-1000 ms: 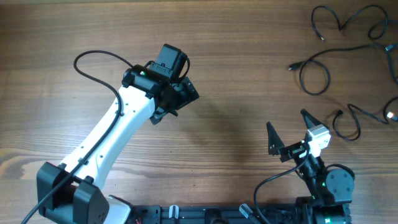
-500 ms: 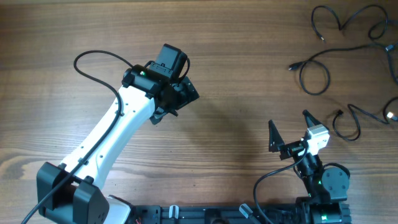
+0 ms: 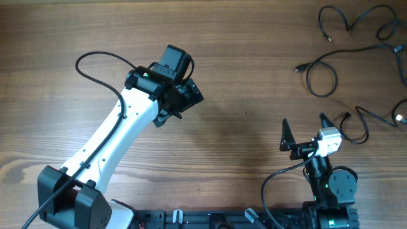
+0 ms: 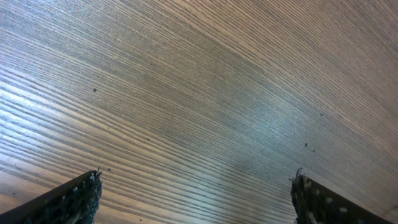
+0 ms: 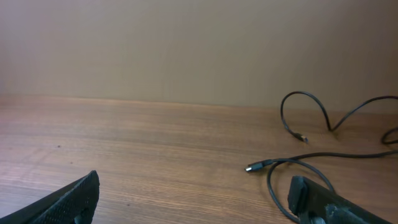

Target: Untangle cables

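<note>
Cables (image 3: 298, 67) lay loose at the far right of the counter (image 3: 254, 38), untouched. We had swung our right jaws nearer them; both pairs gaped apart, empty, so grasping seemed next.

Wooden surface (image 3: 254, 76) with loose cables beneath a plain wall (image 5: 186, 43)

The brown surface is filling the whole overhead view, its grain running from side to side in long darker and lighter streaks. Up close in the left wrist view, the grain is showing as fine, tightly packed lines curving across the frame, with a few tiny dark specks (image 4: 94, 90) sitting on it and a soft pale sheen spreading near the middle. In the right wrist view, the beige wall is rising behind the far edge of the surface.
</note>
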{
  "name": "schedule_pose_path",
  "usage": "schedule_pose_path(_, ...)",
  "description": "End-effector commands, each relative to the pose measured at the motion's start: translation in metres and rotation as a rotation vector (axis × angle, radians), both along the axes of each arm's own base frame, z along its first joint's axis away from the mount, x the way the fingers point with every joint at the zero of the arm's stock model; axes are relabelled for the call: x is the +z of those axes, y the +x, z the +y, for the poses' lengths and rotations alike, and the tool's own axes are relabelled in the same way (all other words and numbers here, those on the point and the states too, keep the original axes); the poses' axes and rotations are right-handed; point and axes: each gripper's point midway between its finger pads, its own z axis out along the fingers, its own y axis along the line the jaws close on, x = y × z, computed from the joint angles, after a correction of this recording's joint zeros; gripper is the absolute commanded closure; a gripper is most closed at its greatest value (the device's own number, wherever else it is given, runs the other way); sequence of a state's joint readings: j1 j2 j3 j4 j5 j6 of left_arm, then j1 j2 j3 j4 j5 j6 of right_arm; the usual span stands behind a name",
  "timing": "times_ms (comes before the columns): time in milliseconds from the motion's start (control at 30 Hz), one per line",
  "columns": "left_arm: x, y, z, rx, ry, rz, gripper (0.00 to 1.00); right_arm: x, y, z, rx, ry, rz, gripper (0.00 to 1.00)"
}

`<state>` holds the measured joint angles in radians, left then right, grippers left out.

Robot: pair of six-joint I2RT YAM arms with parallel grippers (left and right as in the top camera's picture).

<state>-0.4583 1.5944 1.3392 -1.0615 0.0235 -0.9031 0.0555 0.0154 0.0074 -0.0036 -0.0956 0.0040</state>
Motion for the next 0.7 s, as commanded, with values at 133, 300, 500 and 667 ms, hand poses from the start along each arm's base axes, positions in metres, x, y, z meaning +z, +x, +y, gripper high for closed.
schedule_pose_path(133,-0.0019,0.0005,0.0009,-0.009,0.019,-0.003,0.0,0.0017,0.0004,-0.009,-0.045,-0.029,-0.013,0.0)
schedule_pose_path(300,-0.0019,0.0005,0.0009,-0.009,0.019,-0.003,0.0,0.0017,0.0004,-0.009,-0.045,-0.03,-0.013,0.01)
schedule_pose_path(500,-0.0019,0.0005,0.0009,-0.009,0.019,-0.003,0.0,0.0017,0.0004,-0.0089,-0.044,-0.03,-0.013,0.0)
schedule_pose_path(667,-0.0019,0.0005,0.0009,-0.009,0.019,-0.003,0.0,0.0029,0.0003,-0.0077,-0.037,-0.026,-0.017,0.0)
